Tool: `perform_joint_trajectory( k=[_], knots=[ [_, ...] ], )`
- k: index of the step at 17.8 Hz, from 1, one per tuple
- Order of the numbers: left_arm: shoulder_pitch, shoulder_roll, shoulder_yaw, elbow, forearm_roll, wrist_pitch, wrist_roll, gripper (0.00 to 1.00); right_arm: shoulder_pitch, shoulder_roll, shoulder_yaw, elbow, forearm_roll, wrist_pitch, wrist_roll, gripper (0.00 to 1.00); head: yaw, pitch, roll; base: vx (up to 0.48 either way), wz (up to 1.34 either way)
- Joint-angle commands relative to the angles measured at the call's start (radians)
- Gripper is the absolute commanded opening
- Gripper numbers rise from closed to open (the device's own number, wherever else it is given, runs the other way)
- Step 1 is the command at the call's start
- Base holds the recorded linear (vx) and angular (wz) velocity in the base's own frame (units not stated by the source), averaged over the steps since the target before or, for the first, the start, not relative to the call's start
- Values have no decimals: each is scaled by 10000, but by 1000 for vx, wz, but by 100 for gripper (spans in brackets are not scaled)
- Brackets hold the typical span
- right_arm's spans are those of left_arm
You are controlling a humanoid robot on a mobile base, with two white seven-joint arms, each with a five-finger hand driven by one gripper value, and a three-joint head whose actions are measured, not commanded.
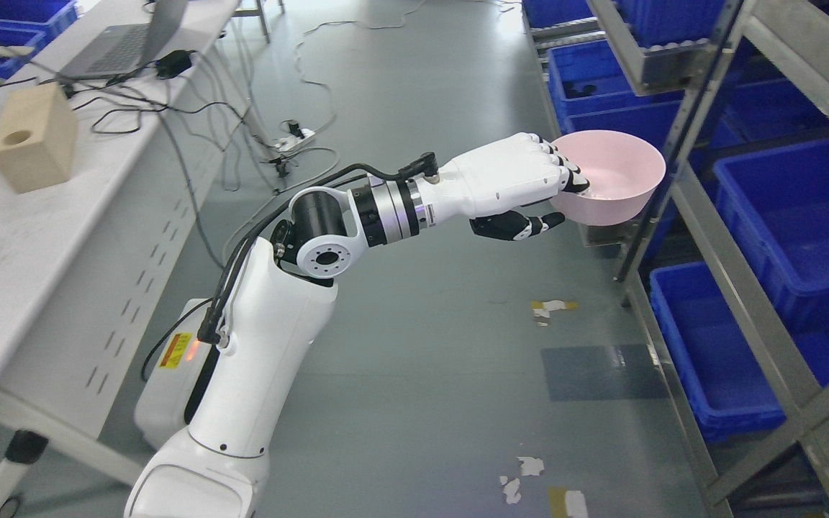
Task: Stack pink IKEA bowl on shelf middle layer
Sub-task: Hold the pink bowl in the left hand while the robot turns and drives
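I see my left hand (522,183) stretched toward the shelf (681,194), its fingers (573,176) clamped over the near rim of the pink bowl (612,183), thumb underneath. The bowl is held upright next to the shelf's edge, beside blue bins (796,223).

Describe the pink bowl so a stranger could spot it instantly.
Start at the metal shelf full of blue bins along the right side. At its front edge, the white left robot hand holds a bowl by the rim. It is the only pink, round thing among blue rectangular bins.
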Motion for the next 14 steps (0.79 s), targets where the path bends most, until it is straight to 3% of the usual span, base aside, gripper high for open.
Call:
perform_joint_trajectory(
  k=[1,7,11,14],
  knots=[
    [-130,174,-157,121,9,-39,-44,6,236,-175,0,-174,0,7,0,100,0,0,0,107,-755],
    [-219,174,239,59,-6,-331,17,6,236,-175,0,-174,0,7,0,100,0,0,0,70,-1506],
    [-3085,174,2493,700,-52,-178,-318,6,236,-175,0,-174,0,7,0,100,0,0,0,39,-1422],
    [-3734,273,2589,1697,-266,-178,-642,6,236,-175,0,-174,0,7,0,100,0,0,0,26,-1120]
  ],
)
